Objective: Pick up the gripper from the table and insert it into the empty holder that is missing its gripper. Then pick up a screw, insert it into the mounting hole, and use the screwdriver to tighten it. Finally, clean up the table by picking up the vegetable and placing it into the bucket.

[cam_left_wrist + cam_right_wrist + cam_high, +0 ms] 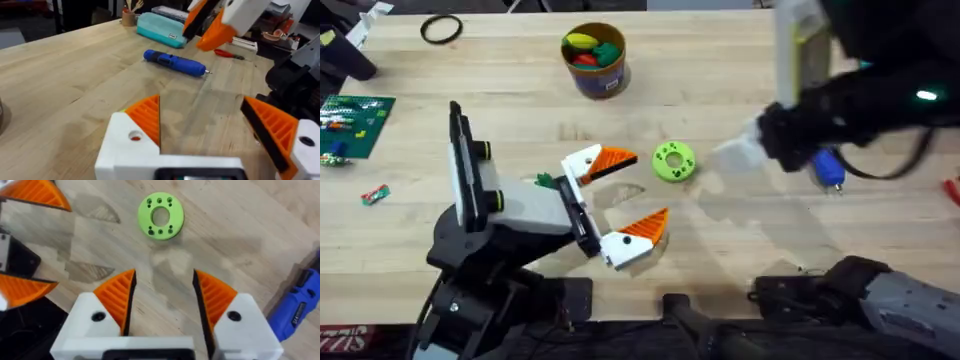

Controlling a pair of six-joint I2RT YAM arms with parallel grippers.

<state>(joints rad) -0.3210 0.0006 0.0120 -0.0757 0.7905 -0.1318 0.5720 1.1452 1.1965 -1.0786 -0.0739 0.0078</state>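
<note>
A lime-green disc [673,162] lies mid-table, a black ring [441,30] and circuit board [352,124] far left.

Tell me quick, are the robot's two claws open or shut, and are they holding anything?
Left gripper: open, holding nothing.
Right gripper: open, holding nothing, above bare table near the green disc.

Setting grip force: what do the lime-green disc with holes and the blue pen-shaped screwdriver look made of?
Lime-green disc with holes: likely plastic, matte, uniform colour, possibly 3D-printed. Blue pen-shaped screwdriver: smooth, slightly glossy plastic body, by its sheen; short silvery tip, probably metal.
</note>
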